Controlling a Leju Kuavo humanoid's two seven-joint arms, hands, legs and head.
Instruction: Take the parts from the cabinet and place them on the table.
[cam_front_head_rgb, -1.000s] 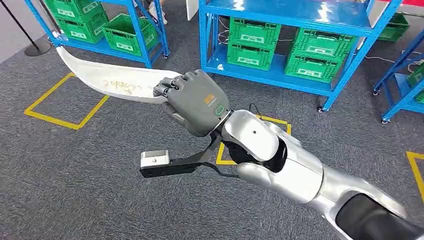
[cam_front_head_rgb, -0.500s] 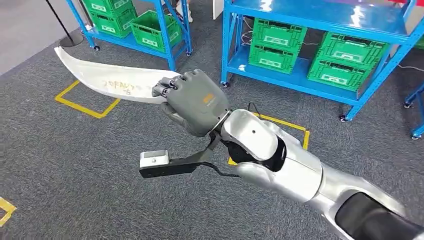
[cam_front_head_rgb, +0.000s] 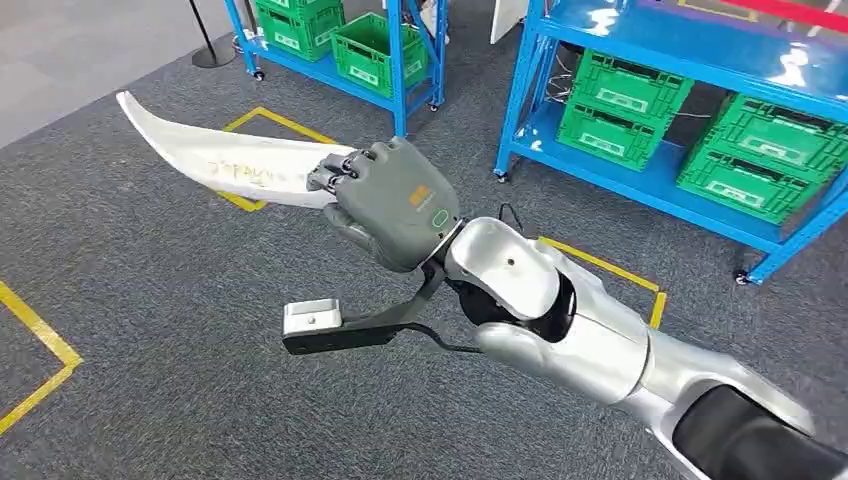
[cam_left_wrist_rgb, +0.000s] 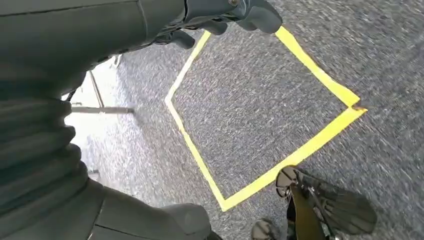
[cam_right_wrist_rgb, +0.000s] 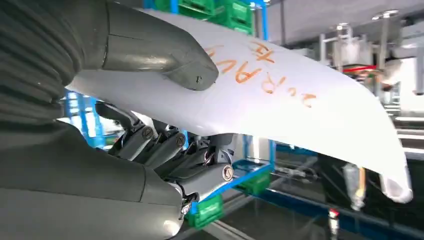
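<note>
My right hand (cam_front_head_rgb: 392, 203) is clamped on the long, curved white plastic part (cam_front_head_rgb: 220, 160), held out in front of me above the grey carpet floor (cam_front_head_rgb: 150, 380). Thumb (cam_right_wrist_rgb: 160, 55) lies across one face of the part; the darker fingers (cam_right_wrist_rgb: 155, 147) curl under the opposite face. Silver right arm (cam_front_head_rgb: 560, 320) reaches forward and up from the lower right, wrist bent, back of hand toward my head camera. A black bracket with a small grey camera block (cam_front_head_rgb: 312, 318) hangs off the wrist.

The part tapers to a point toward the upper left, tilted upward. Orange handwriting (cam_right_wrist_rgb: 260, 70) runs along it; I cannot read it. The end inside my grip is hidden by the hand.

Left hand (cam_left_wrist_rgb: 225, 12): fingers curled in at the picture's edge, nothing between them as far as I can see; much of it is cut off.

Beyond: yellow tape squares (cam_front_head_rgb: 275, 125) on the carpet, blue metal shelving racks (cam_front_head_rgb: 520, 90) holding green plastic crates (cam_front_head_rgb: 620, 95).
</note>
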